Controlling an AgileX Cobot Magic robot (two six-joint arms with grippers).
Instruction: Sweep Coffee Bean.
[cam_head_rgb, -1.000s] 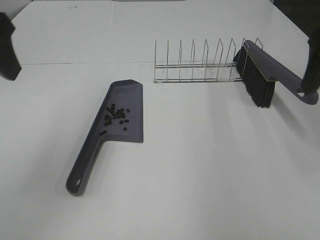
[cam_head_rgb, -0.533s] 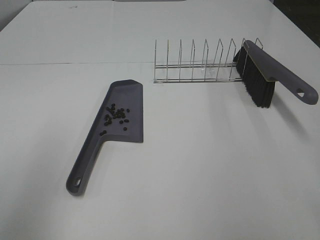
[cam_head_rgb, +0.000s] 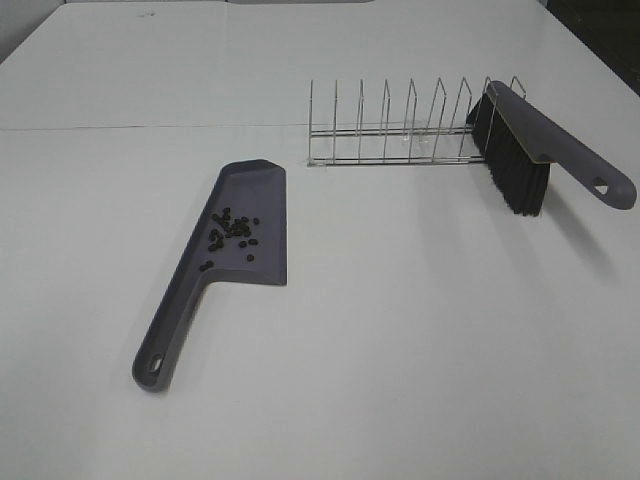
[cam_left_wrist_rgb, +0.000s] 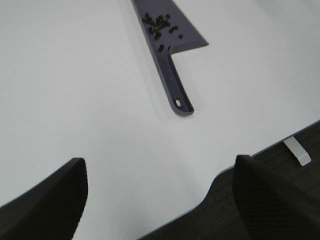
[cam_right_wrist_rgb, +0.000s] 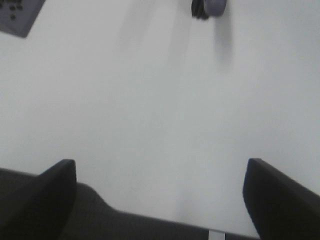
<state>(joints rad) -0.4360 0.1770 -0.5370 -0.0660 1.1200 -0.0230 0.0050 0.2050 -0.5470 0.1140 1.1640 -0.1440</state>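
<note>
Several tiny dark coffee beans (cam_head_rgb: 232, 230) lie in the pan of a grey dustpan (cam_head_rgb: 250, 200) on the white table; its handle (cam_head_rgb: 165, 340) points to the front left. The beans (cam_left_wrist_rgb: 159, 25) and dustpan (cam_left_wrist_rgb: 172, 82) also show in the left wrist view. A grey brush (cam_head_rgb: 545, 140) with black bristles (cam_head_rgb: 512, 165) rests on the right end of a wire rack (cam_head_rgb: 400, 125). My left gripper (cam_left_wrist_rgb: 160, 200) is open and empty, well back from the dustpan. My right gripper (cam_right_wrist_rgb: 160, 195) is open and empty over bare table. Neither gripper shows in the exterior view.
The wire rack stands at the back, right of the middle. The table's front edge (cam_left_wrist_rgb: 260, 152) and dark flooring (cam_left_wrist_rgb: 290, 170) show in the left wrist view. The brush end (cam_right_wrist_rgb: 209, 7) and a dustpan corner (cam_right_wrist_rgb: 20, 15) show in the right wrist view.
One second ago both arms showed at the left and right edges of the exterior view; both have since drawn back out of it. Dustpan, beans and brush have not moved.
</note>
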